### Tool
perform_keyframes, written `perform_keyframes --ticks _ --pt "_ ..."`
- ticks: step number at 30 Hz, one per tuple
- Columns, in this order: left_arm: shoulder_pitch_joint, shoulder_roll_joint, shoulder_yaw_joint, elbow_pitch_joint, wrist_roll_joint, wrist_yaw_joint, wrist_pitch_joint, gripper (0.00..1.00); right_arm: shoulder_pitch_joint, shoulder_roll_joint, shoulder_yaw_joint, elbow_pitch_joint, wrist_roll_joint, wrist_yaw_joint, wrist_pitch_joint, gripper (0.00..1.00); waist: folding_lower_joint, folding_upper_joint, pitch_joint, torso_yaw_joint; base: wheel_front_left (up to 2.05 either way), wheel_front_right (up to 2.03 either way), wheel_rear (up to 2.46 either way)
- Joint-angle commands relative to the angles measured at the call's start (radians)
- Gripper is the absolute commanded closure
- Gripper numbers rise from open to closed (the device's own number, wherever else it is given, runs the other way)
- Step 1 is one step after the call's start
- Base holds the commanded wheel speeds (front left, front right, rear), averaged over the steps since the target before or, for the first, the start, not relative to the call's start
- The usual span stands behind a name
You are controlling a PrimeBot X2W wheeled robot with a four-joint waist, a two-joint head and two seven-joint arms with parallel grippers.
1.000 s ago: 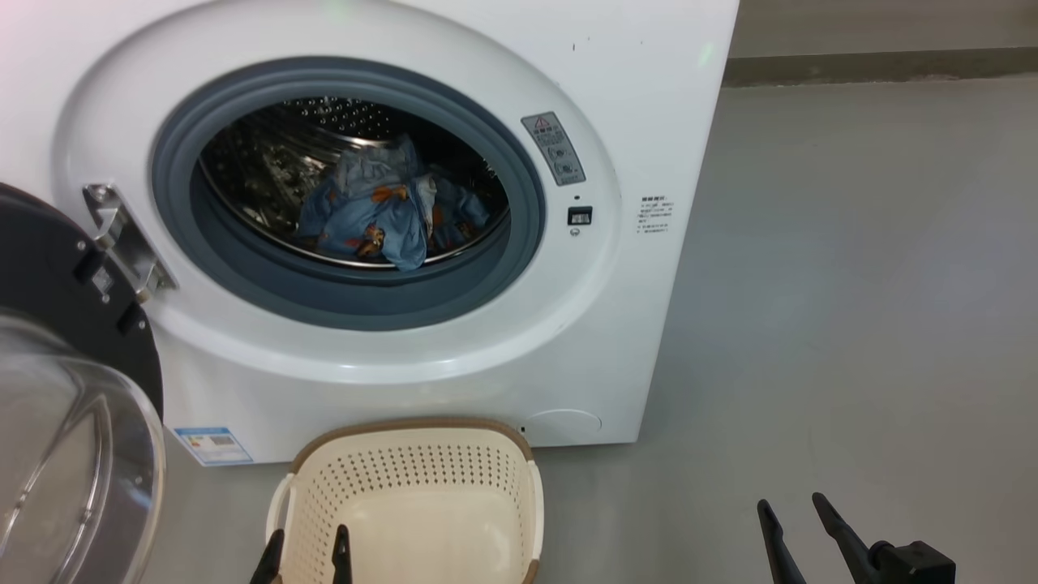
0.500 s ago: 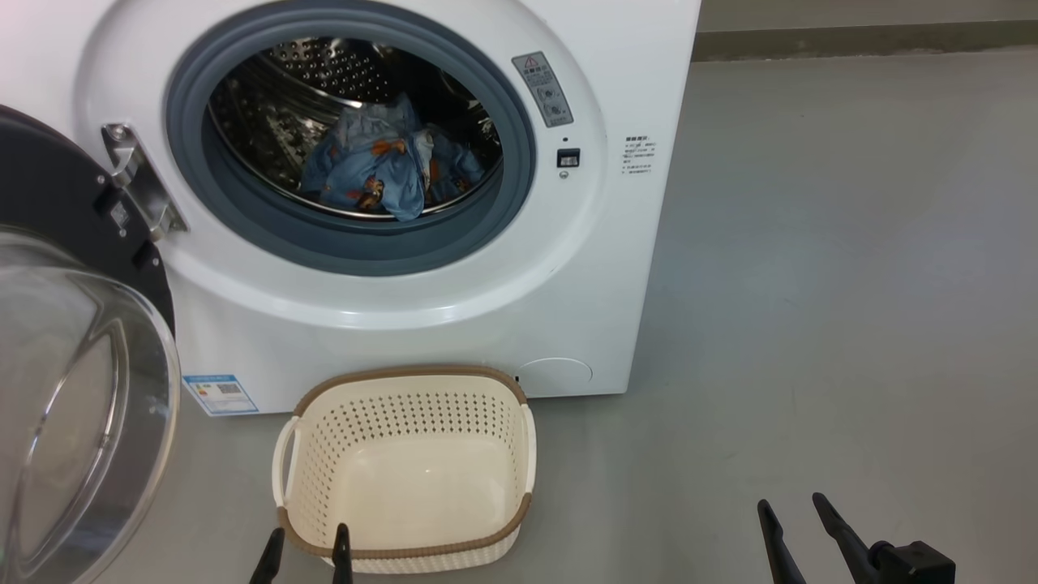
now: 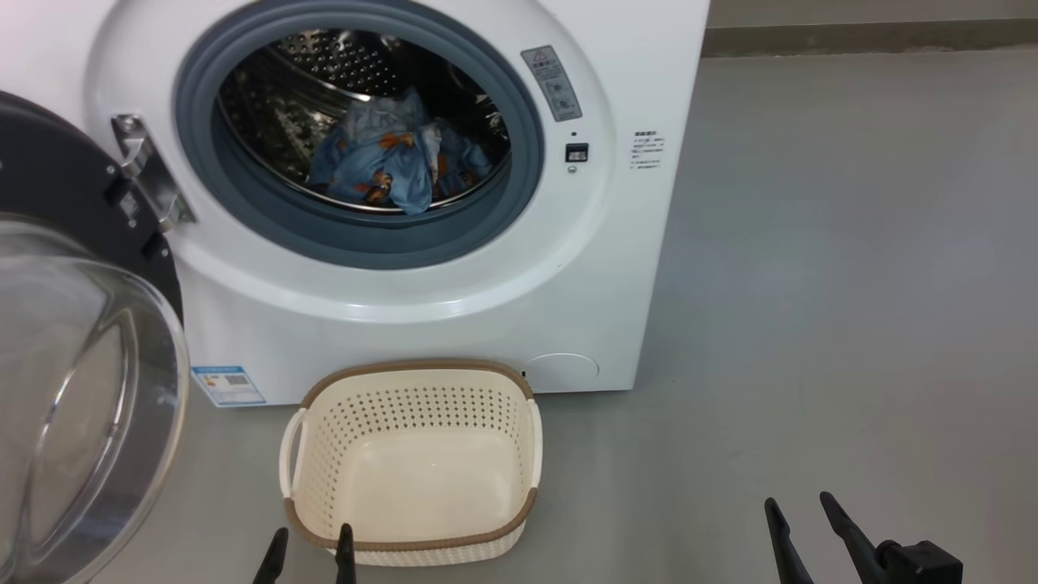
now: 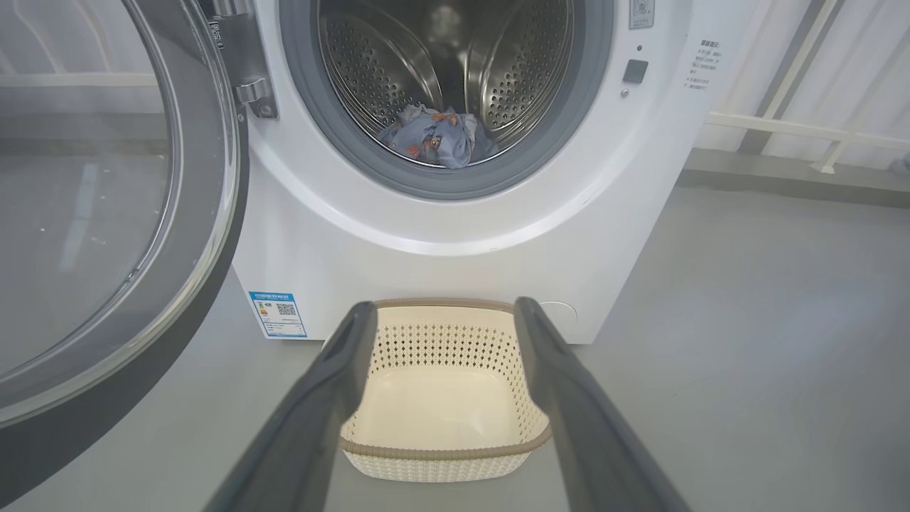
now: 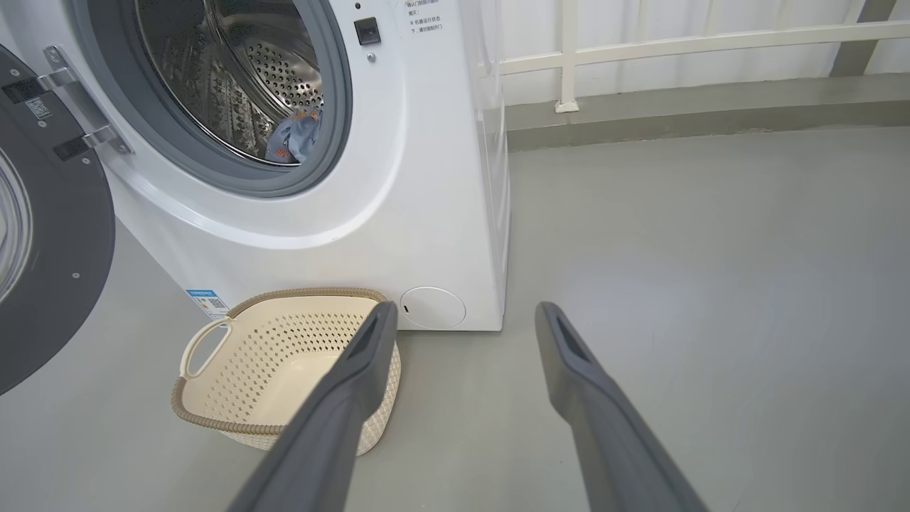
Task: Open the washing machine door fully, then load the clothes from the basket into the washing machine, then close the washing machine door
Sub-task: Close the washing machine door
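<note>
Over the last second the robot has backed away from the machine. The washing machine [image 3: 454, 308] now sits higher in the picture and the whole basket [image 3: 422, 405] has come into it. This is the camera moving, not the things: machine, basket and door keep the same places relative to one another. Both claws have moved back with the robot. The left gripper [image 3: 313, 531] hangs over the basket's near rim and the right gripper [image 3: 797, 501] over bare floor [image 3: 811, 284] well to the right. Both have their fingers spread wide and hold nothing.

The clothes [image 3: 389, 162] lie in a crumpled blue heap at the bottom of the steel drum [image 3: 340, 65], inside the grey gasket [image 3: 365, 243]. One fold droops toward the drum's front lip. The basket is empty down to its cream bottom. The washing machine door [image 3: 81, 365] stands swung wide on its hinge [image 3: 150, 182] at the machine's left edge, with its glass bowl facing the robot. Loading therefore looks finished, and the door is what remains. The left arm is the nearer one to swing it shut.

The floor is smooth, matt grey and unmarked. The basket stands on it just before the machine's lower front edge, right of the blue label [image 3: 229, 385]. The views do not settle whether its far rim touches the panel. In the right wrist view a white railing [image 5: 675, 43] and a grey kerb [image 5: 711, 107] run behind the machine.
</note>
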Motion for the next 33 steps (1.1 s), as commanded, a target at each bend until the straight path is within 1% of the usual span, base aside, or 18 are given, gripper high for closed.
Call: perform_keyframes --ticks 1,3,4,9,14,24,27,33 --pt "-0.028 0.004 0.026 -0.028 0.005 0.006 -0.006 0.0 -0.016 -0.011 0.023 -0.027 -0.003 0.002 -0.006 0.0 0.0 -0.0001 0.004 0.021 0.0 0.0 0.0" --pt "-0.028 0.004 0.026 -0.031 0.008 0.009 -0.006 0.0 -0.017 -0.011 0.025 -0.029 -0.007 0.002 -0.006 0.0 0.0 -0.0001 0.007 0.042 0.0 0.0 0.0" --pt "-0.028 0.004 0.026 -0.031 0.008 0.009 -0.006 0.0 -0.017 -0.011 0.025 -0.029 -0.007 0.002 -0.006 0.0 0.0 -0.0001 0.007 0.042 0.0 0.0 0.0" --pt "-0.028 0.004 0.034 -0.042 0.017 0.015 -0.006 0.0 -0.032 -0.011 0.033 -0.042 -0.015 0.002 -0.006 0.0 0.0 -0.0001 0.018 0.123 0.0 0.0 0.0" --pt "-0.019 0.004 0.049 -0.059 0.023 0.024 -0.006 0.0 -0.048 -0.011 0.052 -0.054 -0.028 0.002 -0.006 0.0 0.0 -0.0001 0.016 0.237 0.0 0.0 0.0" --pt "0.009 0.004 0.069 -0.079 0.028 0.025 -0.006 0.0 -0.064 -0.012 0.086 -0.052 -0.035 0.002 -0.006 0.0 0.0 -0.0001 -0.021 0.498 0.0 0.0 0.0" --pt "0.018 0.004 0.086 -0.105 0.011 0.044 -0.006 0.0 -0.089 -0.018 0.122 -0.049 -0.039 0.002 -0.006 0.0 0.0 -0.0001 -0.003 0.527 0.0 0.0 0.0" --pt "0.048 0.004 0.105 -0.168 -0.022 0.098 -0.006 0.0 -0.161 -0.045 0.206 -0.011 -0.021 0.002 -0.006 0.0 0.0 -0.0001 0.017 0.541 0.0 0.0 0.0"
